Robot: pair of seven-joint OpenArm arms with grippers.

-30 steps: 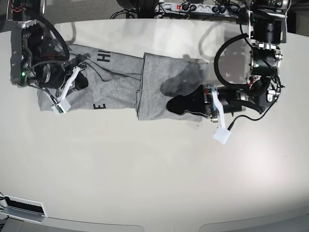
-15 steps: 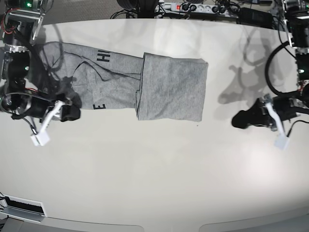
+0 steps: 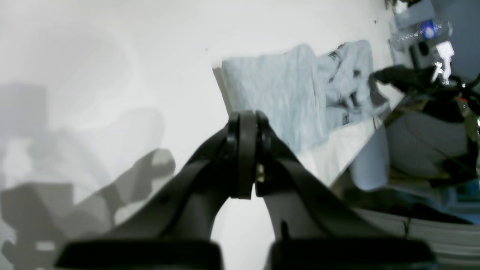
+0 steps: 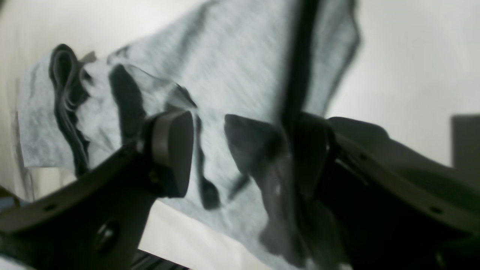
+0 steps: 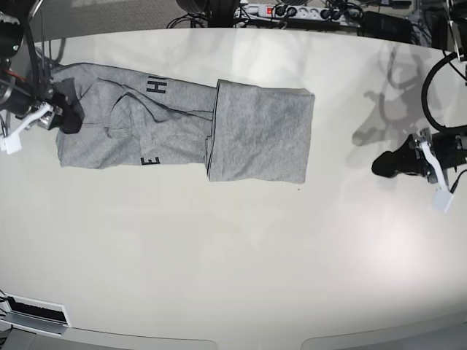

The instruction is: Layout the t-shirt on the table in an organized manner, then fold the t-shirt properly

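Observation:
The heather-grey t-shirt (image 5: 255, 131) lies flat across the back of the off-white table (image 5: 233, 255), its right part folded over the middle, with black letters showing on the left part. My right gripper (image 5: 69, 120) is at the shirt's left edge. In the right wrist view it (image 4: 242, 150) is open, jaws wide apart, with wrinkled shirt fabric (image 4: 232, 67) under them. My left gripper (image 5: 379, 165) is over bare table to the right of the shirt, apart from it. In the left wrist view it (image 3: 247, 123) is shut and empty, with the shirt (image 3: 270, 90) beyond it.
A power strip with cables (image 5: 292, 11) runs along the table's back edge. A white vent-like fitting (image 5: 33, 313) sits at the front left corner. The table's curved front edge (image 5: 255, 339) runs along the bottom.
My left gripper came off the folded shirt and moved right onto bare table. My right gripper swung down and away, then back up to the shirt's left edge. The shirt lies as before.

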